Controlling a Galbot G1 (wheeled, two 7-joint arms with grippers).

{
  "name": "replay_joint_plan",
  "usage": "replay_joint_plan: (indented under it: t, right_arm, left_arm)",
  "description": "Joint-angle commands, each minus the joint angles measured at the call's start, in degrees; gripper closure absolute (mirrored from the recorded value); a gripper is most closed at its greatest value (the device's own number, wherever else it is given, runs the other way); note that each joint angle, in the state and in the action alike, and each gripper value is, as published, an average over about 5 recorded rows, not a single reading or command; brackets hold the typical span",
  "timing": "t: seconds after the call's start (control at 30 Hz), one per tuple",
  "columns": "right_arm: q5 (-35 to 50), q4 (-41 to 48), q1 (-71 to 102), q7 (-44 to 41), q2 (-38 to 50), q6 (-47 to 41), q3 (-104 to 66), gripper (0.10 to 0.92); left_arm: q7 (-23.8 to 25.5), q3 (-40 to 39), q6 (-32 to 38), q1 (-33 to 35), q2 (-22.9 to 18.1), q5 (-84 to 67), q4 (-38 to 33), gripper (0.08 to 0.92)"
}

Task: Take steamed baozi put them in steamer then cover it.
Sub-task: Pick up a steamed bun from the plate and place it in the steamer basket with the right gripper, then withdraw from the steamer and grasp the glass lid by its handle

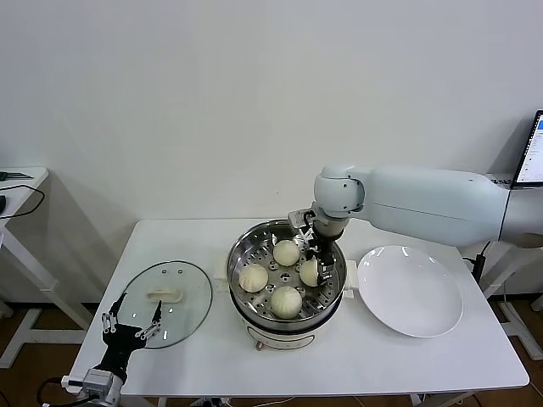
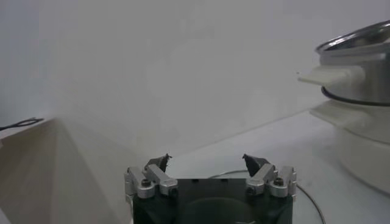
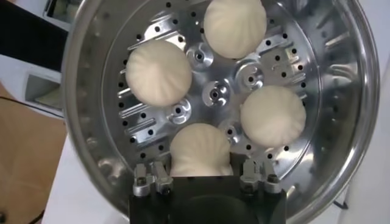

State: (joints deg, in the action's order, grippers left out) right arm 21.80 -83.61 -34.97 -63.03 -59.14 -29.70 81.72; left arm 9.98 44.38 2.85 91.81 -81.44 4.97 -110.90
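Several cream-white pleated baozi lie on the perforated tray of the shiny steamer: one at the back, one on the left, one at the front, one on the right. My right gripper reaches into the pot, open, its fingers standing either side of the right baozi. The right wrist view shows the steamer wall and the other baozi. The glass cover lies flat left of the pot. My left gripper is open and empty at its front edge.
A flat white plate lies right of the steamer. A laptop edge shows at far right. In the left wrist view the open left gripper faces the wall, with the steamer's white side handle off to one side.
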Motion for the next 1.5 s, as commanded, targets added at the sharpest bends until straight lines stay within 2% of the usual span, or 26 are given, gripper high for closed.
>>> replay_joint_plan:
  t: [0.03,0.17,0.4,0.57,0.77,0.93,1.07,1.2,1.33,1.5]
  right_arm:
    - [-0.5,0.8,1.3,0.2,0.0,0.0,-2.0,0.279]
    - [2.0,-0.1,-2.3,-0.5,2.5,0.3,-3.7,0.212]
    - [8.0,-2.8,-8.5,-2.0,11.5,0.7,-8.5,0.203]
    - [8.8,-5.3,-3.0,-0.8,21.2,0.7,-19.4,0.203]
    - [8.9,-9.9,21.2,12.7,32.3,4.7,-48.2,0.203]
    - [14.4,-12.6,48.5,27.7,37.3,10.2,-73.5,0.203]
    - [21.3,-13.8,68.6,41.3,35.8,16.1,-91.9,0.203]
    - [24.6,-17.2,87.1,51.2,28.8,20.9,-111.2,0.203]
    - [22.9,-22.1,101.3,56.4,19.3,24.6,-122.6,0.203]
    - [17.7,-26.5,111.4,60.0,6.9,31.4,-127.7,0.203]
  left_arm:
    - [0.1,0.1,0.1,0.1,-0.1,0.0,0.2,0.177]
    - [0.1,0.1,0.2,0.3,0.0,0.0,0.2,0.177]
    - [-0.1,-0.4,0.3,0.6,-0.2,0.6,-0.5,0.177]
    - [-1.1,-0.8,1.0,0.4,-0.2,1.0,-0.9,0.177]
    - [-2.5,-1.0,0.3,-0.2,-0.1,1.2,-2.0,0.177]
    - [-3.0,-0.8,-1.0,-0.3,0.2,1.1,-3.7,0.177]
    - [-3.4,-0.6,-1.5,-0.6,0.4,0.9,-4.7,0.177]
    - [-3.6,-0.9,-0.8,-1.1,0.5,1.3,-4.9,0.177]
    - [-3.7,-1.2,0.4,-1.8,0.1,1.5,-4.0,0.177]
    - [-5.0,-1.4,1.4,-2.7,-0.5,1.4,-3.1,0.177]
